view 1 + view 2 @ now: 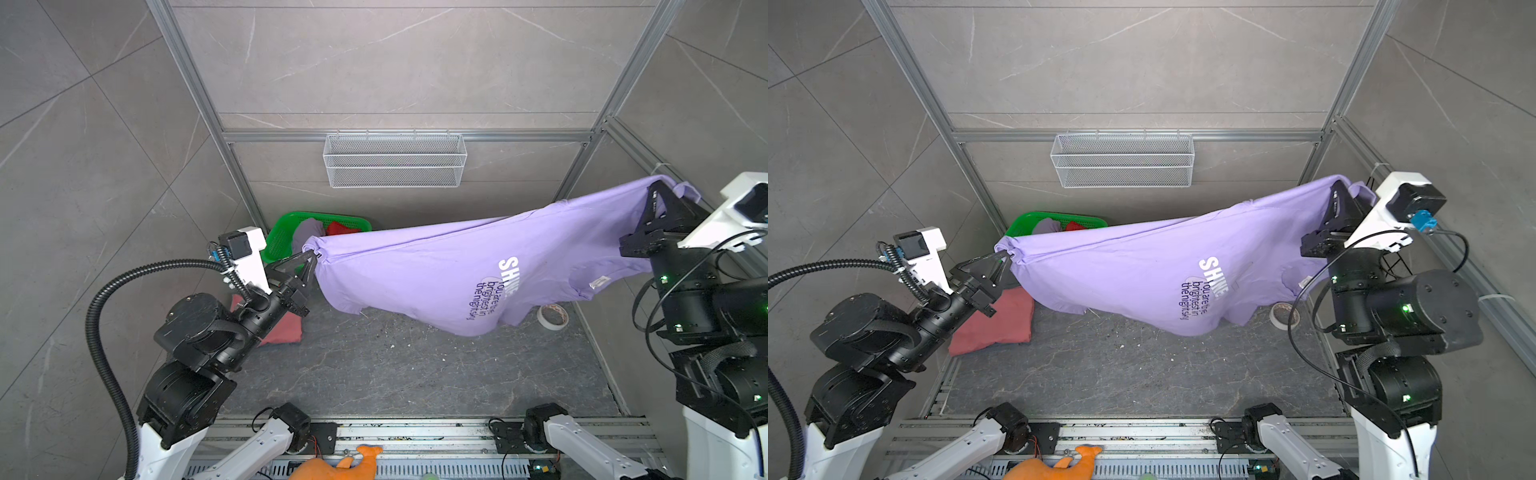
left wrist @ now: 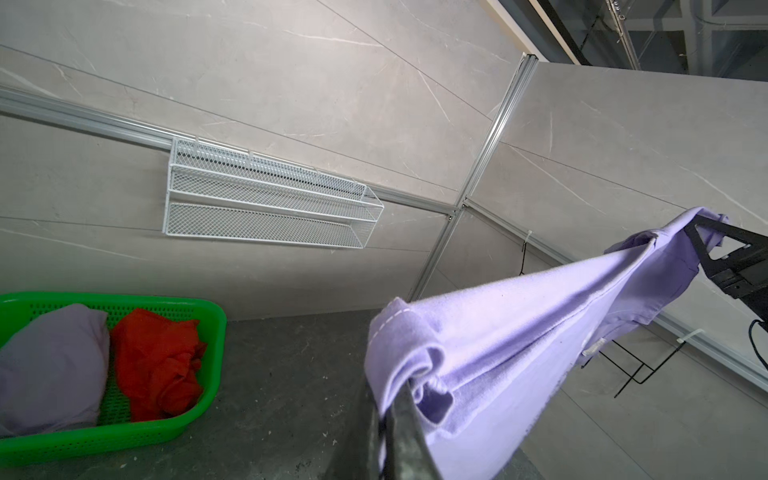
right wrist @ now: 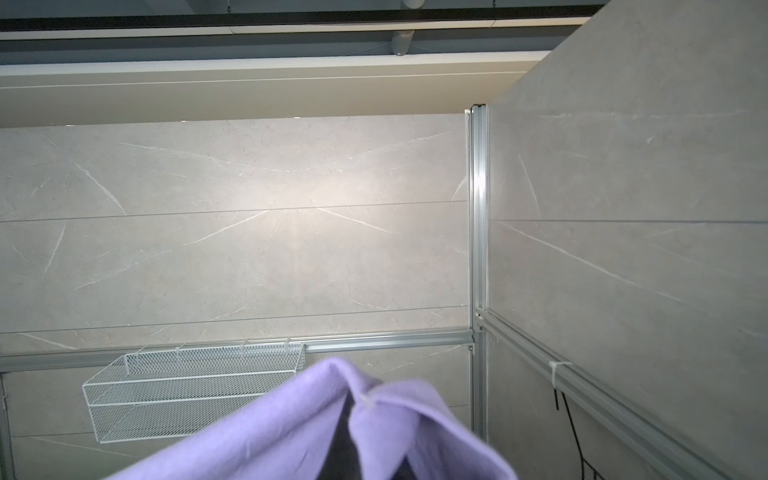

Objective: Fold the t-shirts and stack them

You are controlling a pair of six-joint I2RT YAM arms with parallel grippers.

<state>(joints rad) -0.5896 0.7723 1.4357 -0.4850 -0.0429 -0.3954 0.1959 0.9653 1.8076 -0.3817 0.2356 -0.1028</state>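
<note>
Lavender SHINE t-shirt [image 1: 436,270] hangs stretched midair; dusty-pink t-shirt [image 1: 1005,320] lies folded, left; plain lavender t-shirt [image 2: 50,365] and red t-shirt [image 2: 158,357] sit crumpled in green basket [image 2: 124,436].

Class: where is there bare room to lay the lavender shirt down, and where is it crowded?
Bare: middle and near part of the table, between pink shirt, tape roll and front rail. Crowded: far left, around the green basket.

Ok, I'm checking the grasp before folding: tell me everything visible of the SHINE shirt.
The SHINE shirt is soft lavender cotton-like cloth with white SHINE lettering, dark text beneath and a white neck label. It hangs stretched between the left gripper and right gripper, each shut on a bunched edge, its middle sagging toward the table.
</note>
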